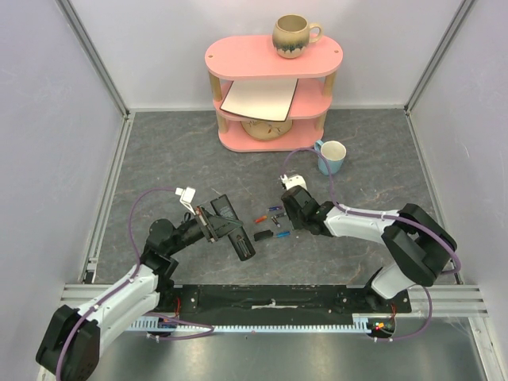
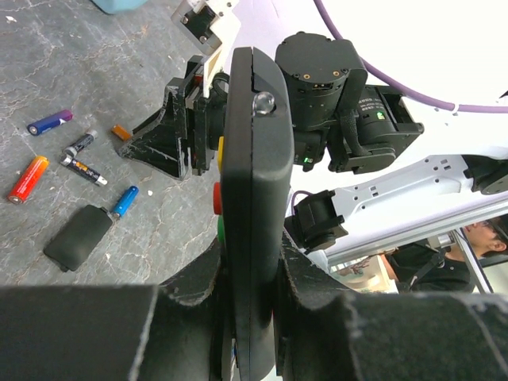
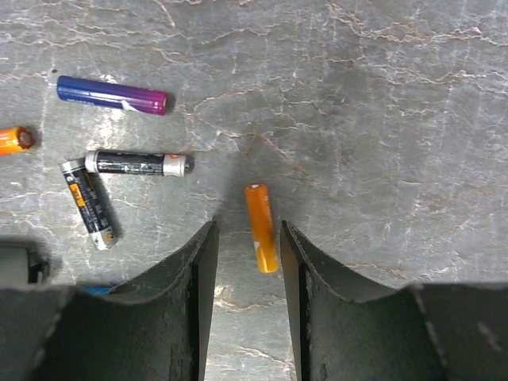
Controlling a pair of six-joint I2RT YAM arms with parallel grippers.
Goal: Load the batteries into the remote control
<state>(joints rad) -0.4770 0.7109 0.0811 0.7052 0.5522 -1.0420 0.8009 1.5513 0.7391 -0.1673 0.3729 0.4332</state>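
**A:** Where's the right hand (image 3: 248, 230)?

**B:** Low over the tabletop (image 3: 381, 119), spread open, nothing held. The orange battery (image 3: 261, 226) lies between its fingers, nearer the right-side one in the wrist view. Its far end pokes out past the fingertips.

**A:** Square to the gap?

**B:** Slightly skewed. That's the risk, I think. Closing now could catch it near one end, and a thin round cell would pivot or squirt out.

**A:** Neighbours?

**B:** Two black batteries (image 3: 136, 163) and a blue-purple battery (image 3: 111, 94) sit off to one side of the fingers, apart from them. They're probably safe from a nudge.

**A:** And the left hand (image 2: 252, 274)?

**B:** Clamped on the remote control (image 2: 252, 143), gripping near its middle and holding it edge-on, apparently off the tabletop. The black cover (image 2: 78, 236) lies down by the loose cells.

**A:** Trouble there?

**B:** Both ends of the remote overhang the grip, so pressing a battery in could twist it between the fingers. I can't see the bay or any polarity marks, so a reversed cell is possible.
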